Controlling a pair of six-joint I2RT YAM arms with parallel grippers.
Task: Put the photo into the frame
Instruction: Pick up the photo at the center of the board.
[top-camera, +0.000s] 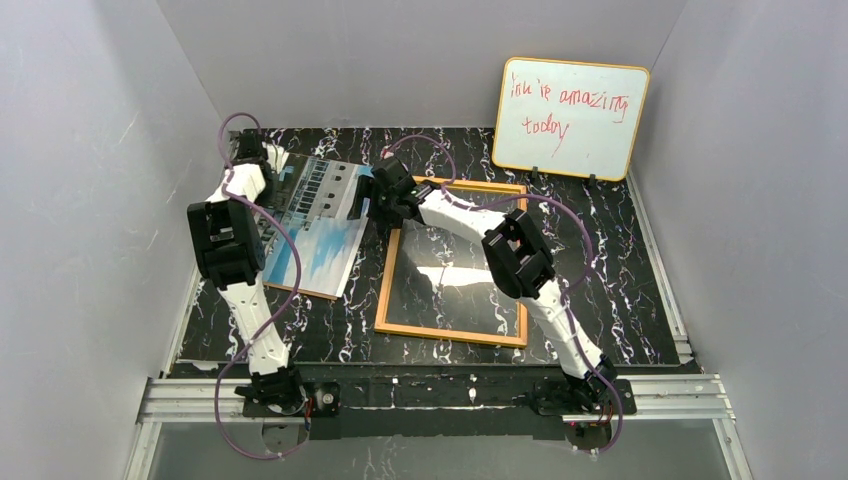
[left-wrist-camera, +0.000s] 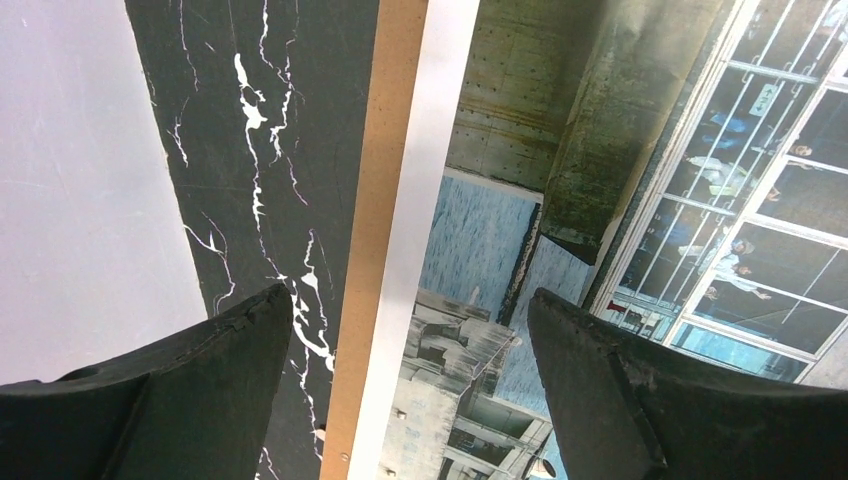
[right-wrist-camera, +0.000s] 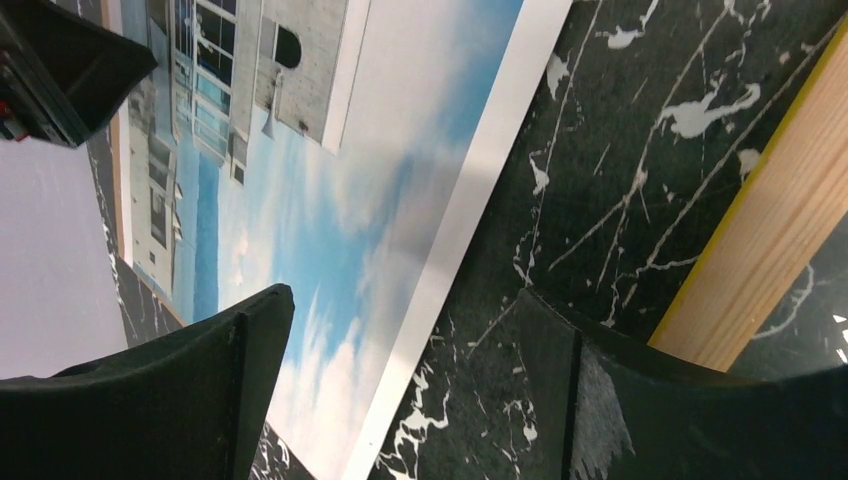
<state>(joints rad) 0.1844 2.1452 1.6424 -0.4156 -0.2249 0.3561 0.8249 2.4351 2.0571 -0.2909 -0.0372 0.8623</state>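
The photo (top-camera: 318, 225), a glossy print of a white building against blue sky, lies face up at the left of the black marble table, on a brown backing board (left-wrist-camera: 372, 230). The frame (top-camera: 455, 262) lies flat to its right, orange-wood rim up. My left gripper (top-camera: 262, 168) is open over the photo's far left edge; in the left wrist view (left-wrist-camera: 405, 330) its jaws straddle the white border and board edge. My right gripper (top-camera: 362, 200) is open at the photo's right edge; in the right wrist view (right-wrist-camera: 400, 340) its jaws straddle the photo's white border (right-wrist-camera: 470, 200), with the frame's rim (right-wrist-camera: 770, 260) to the right.
A yellow-edged whiteboard (top-camera: 571, 118) with red writing leans on the back wall at the right. Grey walls enclose the table on three sides. The left wall (left-wrist-camera: 80, 180) is close to my left gripper. A metal rail (top-camera: 430, 395) runs along the near edge.
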